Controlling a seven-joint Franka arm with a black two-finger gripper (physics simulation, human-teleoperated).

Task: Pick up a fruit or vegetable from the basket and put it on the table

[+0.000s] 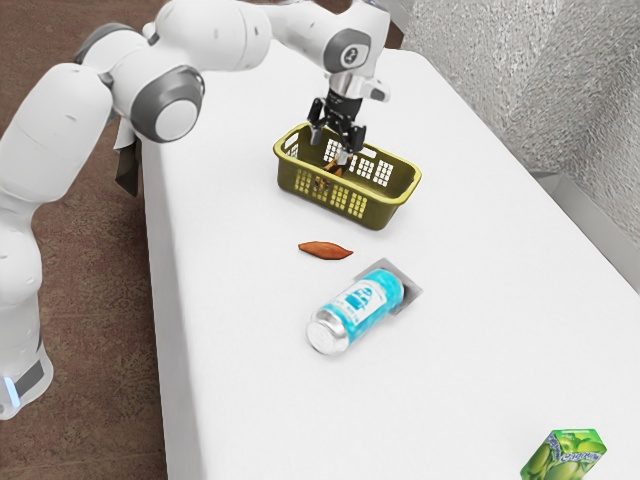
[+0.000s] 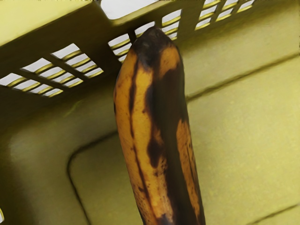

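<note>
The black gripper [image 1: 337, 140] is over the basket [image 1: 397, 205], at the rim's height near its back left part in the exterior view, its two fingers spread apart. Beneath it, a dark-spotted yellow-brown banana [image 1: 334, 169] lies inside the yellow-green basket, partly hidden by the front wall. The wrist view has the banana [image 2: 151, 122] large and close under the hand, its dark tip toward a slotted wall of the basket [image 2: 243, 122]. Nothing can be seen held between the fingers.
On the white table [image 1: 250, 330], a reddish-brown sweet-potato-like item [image 1: 325, 250] lies just in front of the basket. Beyond it a blue-and-white can [image 1: 357, 311] rests on its side by a flat grey piece [image 1: 408, 286]. A green carton [image 1: 565, 456] stands at the exterior view's lower right.
</note>
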